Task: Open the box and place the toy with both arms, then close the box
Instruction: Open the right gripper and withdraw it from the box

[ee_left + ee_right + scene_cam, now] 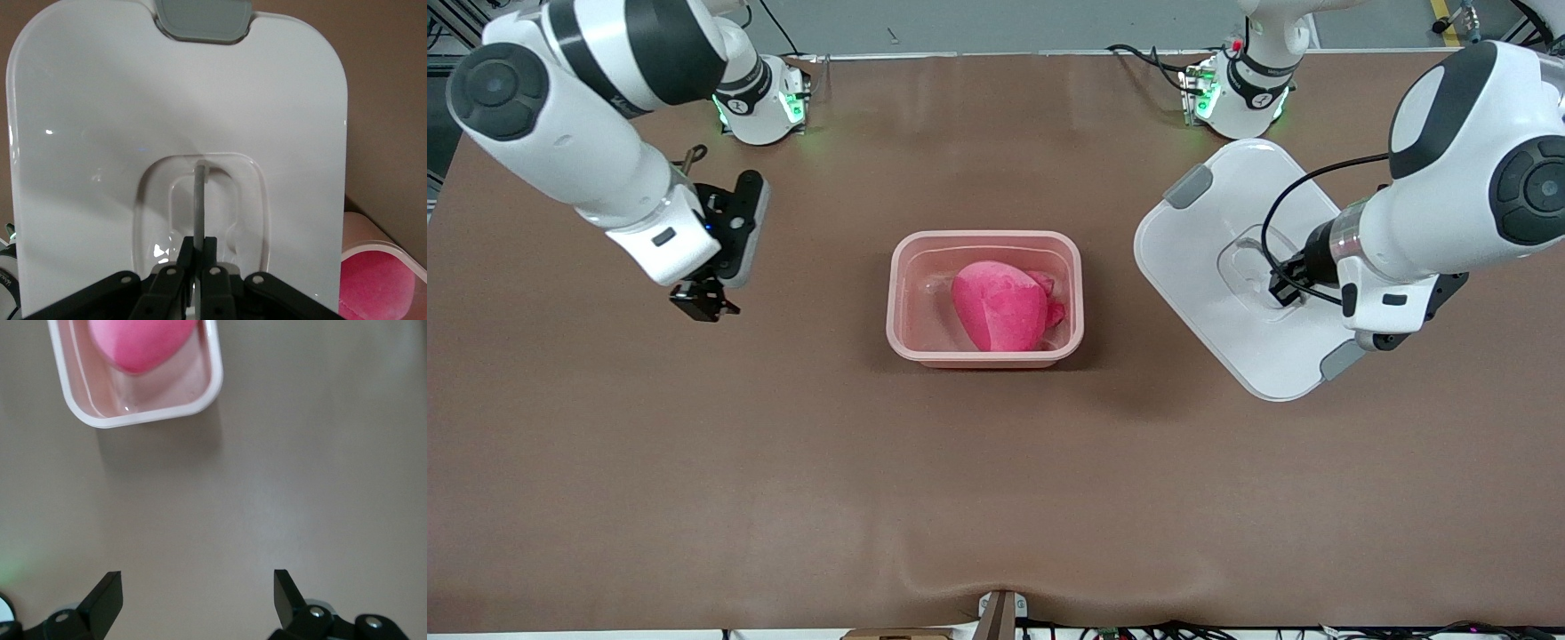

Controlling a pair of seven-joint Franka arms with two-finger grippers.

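The pale-pink box (984,238) stands open at the middle of the table with the hot-pink toy (1000,307) inside it. The white lid (1209,258) with grey clips is off the box, toward the left arm's end of the table. My left gripper (1285,289) is shut on the lid's centre handle (199,193); the left wrist view shows the gripper (198,250) pinching it, with the lid (133,100) spread below. My right gripper (704,307) is open and empty above bare table toward the right arm's end. The right wrist view shows this gripper (198,587), the box (133,417) and the toy (140,347).
The brown table (996,498) is bare around the box. Both arm bases stand at the table's edge farthest from the front camera. A corner of the box (373,247) shows past the lid in the left wrist view.
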